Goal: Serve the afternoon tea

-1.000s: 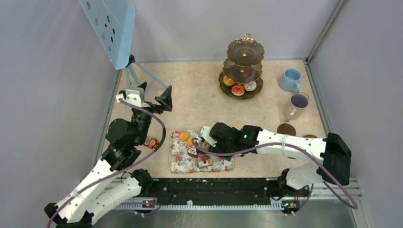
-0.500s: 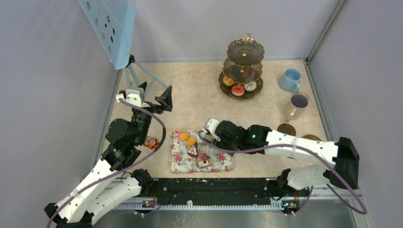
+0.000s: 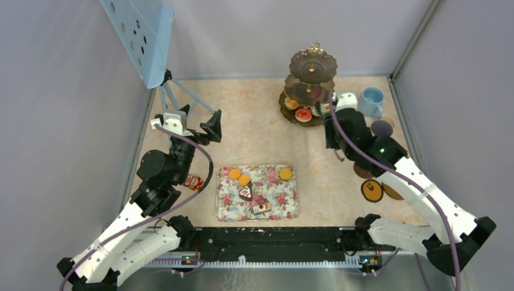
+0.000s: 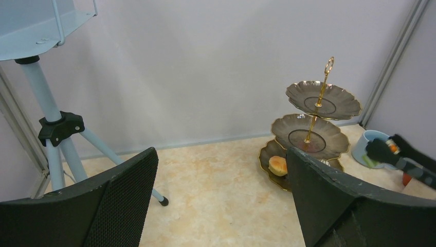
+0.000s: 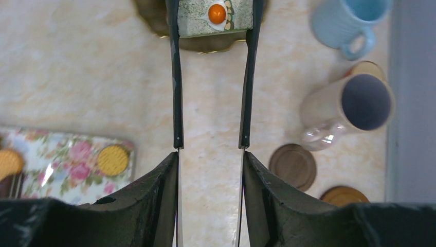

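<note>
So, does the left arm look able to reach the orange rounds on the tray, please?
Probably yes. The rounds lie uncovered on the tray near the left arm, the left gripper is open, and the right arm, holding tongs, is away at the stand.

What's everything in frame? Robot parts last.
three-tier stand: one, dark, gold handle, far centre
stand treats: at least two, orange and red, bottom tier
held cake slice: one, pale with orange dot, in tongs at stand
black tongs: one, in right claw
floral tray: one, near centre
rounds: three, orange-yellow, on tray
tray cake slices: two, one dark, one pale, on tray
mug: one, light blue, far right
tall cup: one, pale grey, near mug
small round item: one, orange-brown, behind tall cup
coasters: three, dark brown, orange-brown and yellow with a face, right
perforated panel on tripod: one, light blue, far left
small red item: one, left of tray, unidentifiable
left claw: open, empty
right claw: shut on tongs
</note>
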Motion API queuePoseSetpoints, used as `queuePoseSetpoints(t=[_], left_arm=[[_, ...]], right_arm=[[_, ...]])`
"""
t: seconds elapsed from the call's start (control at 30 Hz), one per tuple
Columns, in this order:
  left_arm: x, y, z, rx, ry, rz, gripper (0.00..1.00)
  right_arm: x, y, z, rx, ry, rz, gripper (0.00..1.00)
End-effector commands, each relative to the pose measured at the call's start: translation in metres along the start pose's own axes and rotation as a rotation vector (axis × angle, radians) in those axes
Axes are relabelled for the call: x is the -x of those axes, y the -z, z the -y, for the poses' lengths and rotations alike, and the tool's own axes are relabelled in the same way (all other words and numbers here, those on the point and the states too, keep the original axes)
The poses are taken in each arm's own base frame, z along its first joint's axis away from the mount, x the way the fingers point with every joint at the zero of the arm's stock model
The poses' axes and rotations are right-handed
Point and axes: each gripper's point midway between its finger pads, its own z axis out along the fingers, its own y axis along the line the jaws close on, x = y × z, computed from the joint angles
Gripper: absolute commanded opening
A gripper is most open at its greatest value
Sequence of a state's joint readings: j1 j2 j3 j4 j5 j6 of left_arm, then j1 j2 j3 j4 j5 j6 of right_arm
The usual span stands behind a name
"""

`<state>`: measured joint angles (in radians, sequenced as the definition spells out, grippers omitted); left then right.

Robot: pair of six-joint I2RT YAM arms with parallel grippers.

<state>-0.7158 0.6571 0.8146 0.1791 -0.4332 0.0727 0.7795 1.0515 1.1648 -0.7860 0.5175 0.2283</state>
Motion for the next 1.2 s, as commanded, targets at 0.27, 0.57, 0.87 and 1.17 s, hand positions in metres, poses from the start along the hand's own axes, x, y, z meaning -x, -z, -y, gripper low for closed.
queuePoseSetpoints(t=[0.27,0.57,0.87,1.17], left_arm=[[0.014,0.001,0.001,-0.011,0.035,0.042,0.99],[0.015,0.001,0.001,-0.009,0.033,0.046,0.99],[0.014,0.001,0.000,-0.007,0.031,0.043,0.99],[0.013,0.001,0.000,-0.006,0.028,0.043,0.99]], right_arm=[[0.045,-0.042,0.083,-0.212,-0.120,0.007,0.27],[0.055,-0.080,0.102,-0.257,-0.118,-0.016,0.27],[0.078,-0.101,0.103,-0.256,-0.104,-0.002,0.27],[0.094,-0.130,0.097,-0.230,-0.081,0.016,0.27]])
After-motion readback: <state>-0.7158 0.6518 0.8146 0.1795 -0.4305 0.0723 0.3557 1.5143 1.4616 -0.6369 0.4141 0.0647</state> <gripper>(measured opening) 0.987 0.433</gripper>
